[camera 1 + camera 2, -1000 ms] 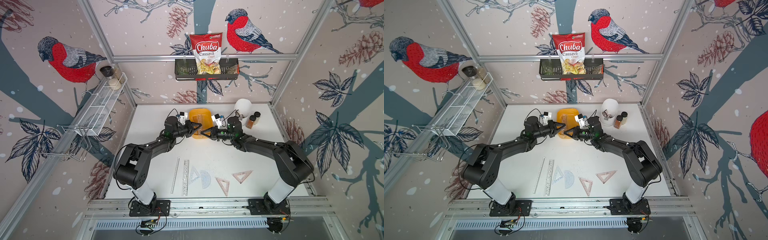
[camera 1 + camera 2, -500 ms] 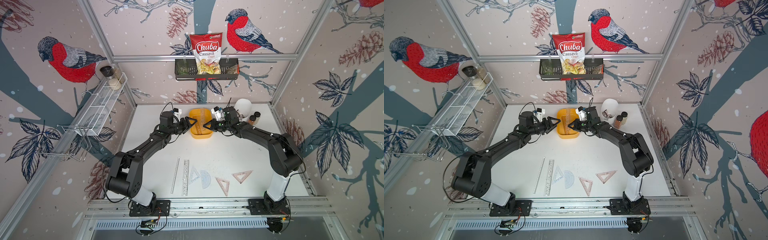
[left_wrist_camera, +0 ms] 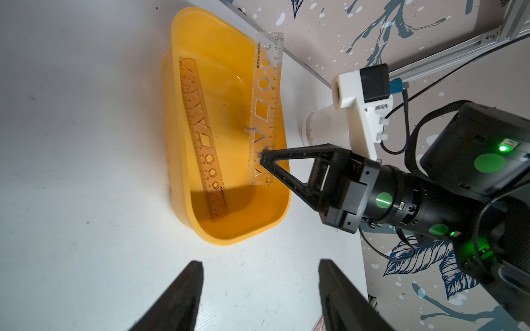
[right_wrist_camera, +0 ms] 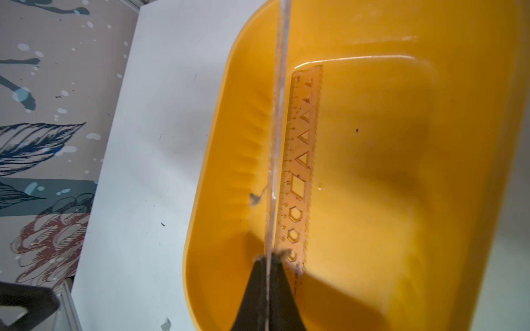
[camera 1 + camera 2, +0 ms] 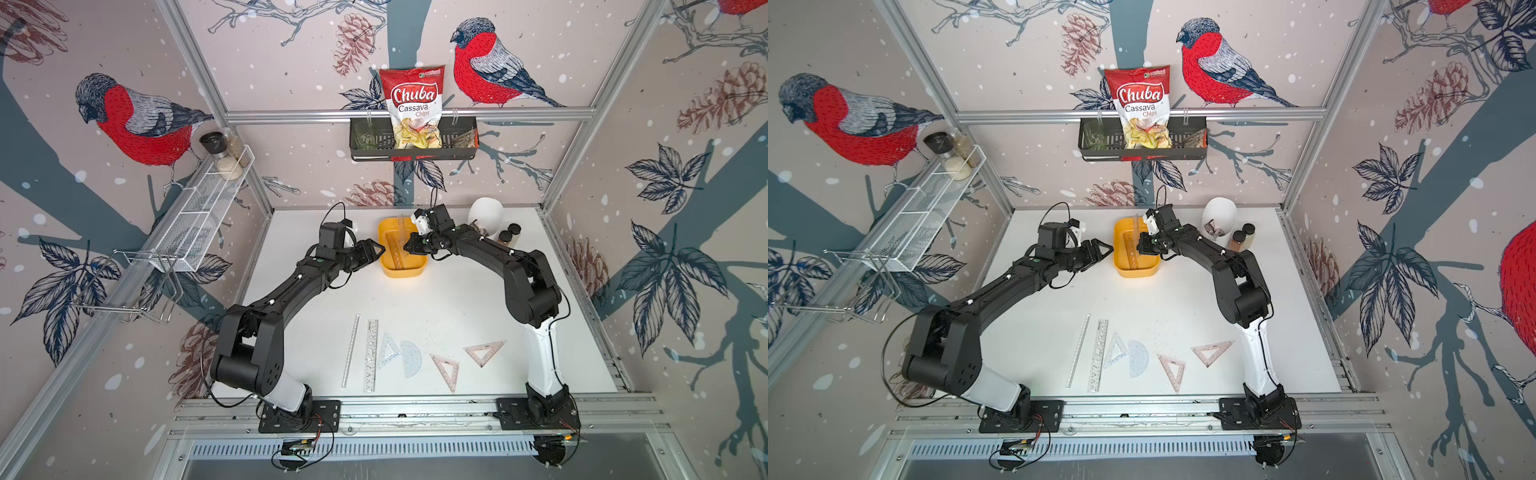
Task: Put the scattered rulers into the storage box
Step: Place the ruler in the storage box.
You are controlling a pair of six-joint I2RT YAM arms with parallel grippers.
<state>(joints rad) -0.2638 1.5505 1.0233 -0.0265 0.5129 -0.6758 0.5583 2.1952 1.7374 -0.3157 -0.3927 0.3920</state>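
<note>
As right claw (image 3: 262, 157) pinches a ruler (image 3: 268, 86), white pot (image 5: 486, 212) neighbours storage box (image 5: 405, 273).

Storage box (image 5: 402, 272): right gripper (image 3: 262, 157) w/ clear stencil ruler (image 3: 266, 94) occupies right-arm side; rest open above. White pot (image 5: 486, 214) & jars (image 5: 509, 235) crowd far-right corner.

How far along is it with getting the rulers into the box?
Done: one pinkish stencil ruler lies in the yellow box. In hand: the right fingers pinch a clear stencil ruler on edge over the box; the left fingers are open and empty. Left: six on the table, a straight ruler, a pale stencil ruler, a small triangle, a protractor and two pinkish triangles.
</note>
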